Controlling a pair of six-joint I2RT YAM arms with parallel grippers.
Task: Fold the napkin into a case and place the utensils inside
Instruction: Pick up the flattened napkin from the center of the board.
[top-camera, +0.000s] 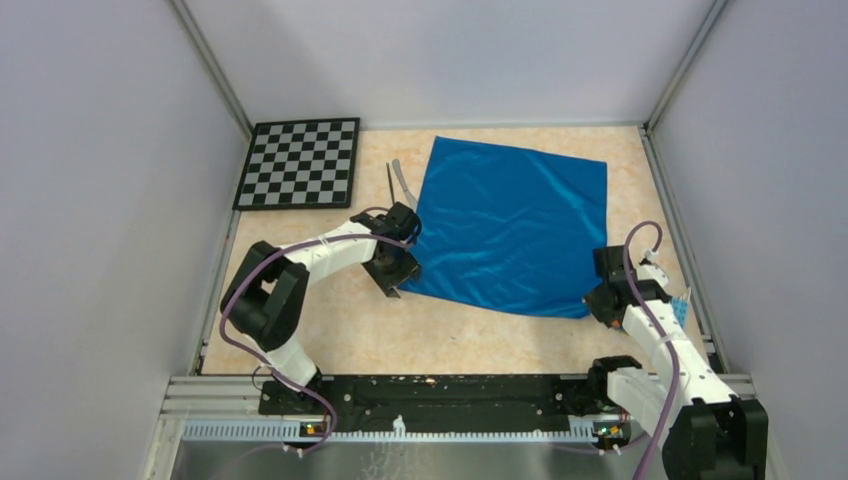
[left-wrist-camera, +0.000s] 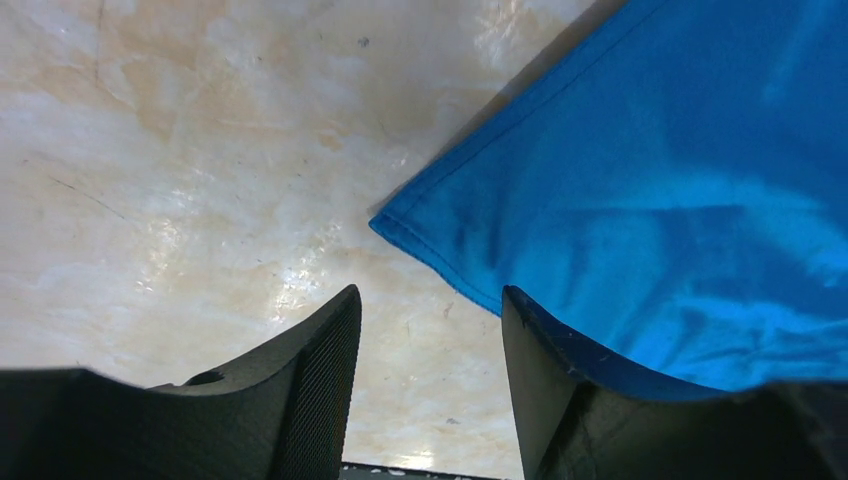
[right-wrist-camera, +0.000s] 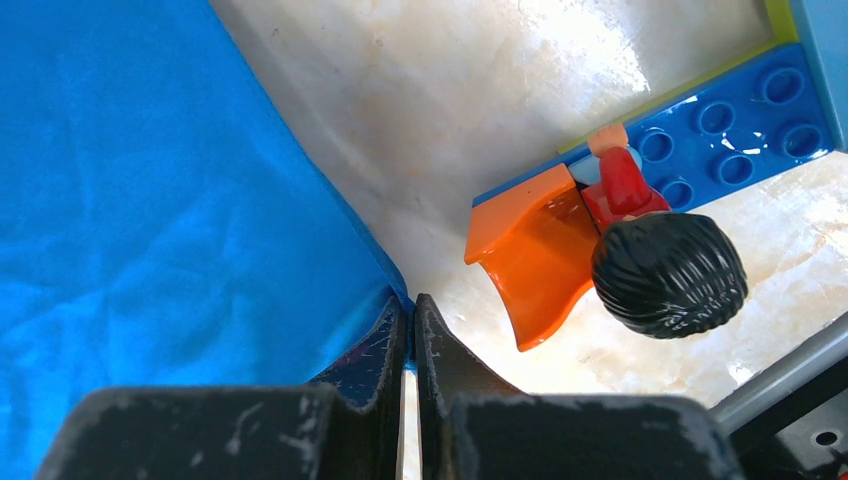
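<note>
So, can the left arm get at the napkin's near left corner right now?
Probably yes. The left gripper is open just short of the napkin corner, which lies on the table with nothing between them.

Robot lab cell: plain grey walls (top-camera: 100, 200), aluminium rail (top-camera: 450, 432), black-and-white checkerboard (top-camera: 298, 163).

No text, label or number seems readable in any view.

free: table (top-camera: 440, 335) front centre | blocked: checkerboard (top-camera: 300, 163) far left; utensils (top-camera: 397, 183) beside napkin (top-camera: 510, 225) left edge; toy bricks (right-wrist-camera: 720, 140) right edge; walls (top-camera: 100, 200) around
</note>
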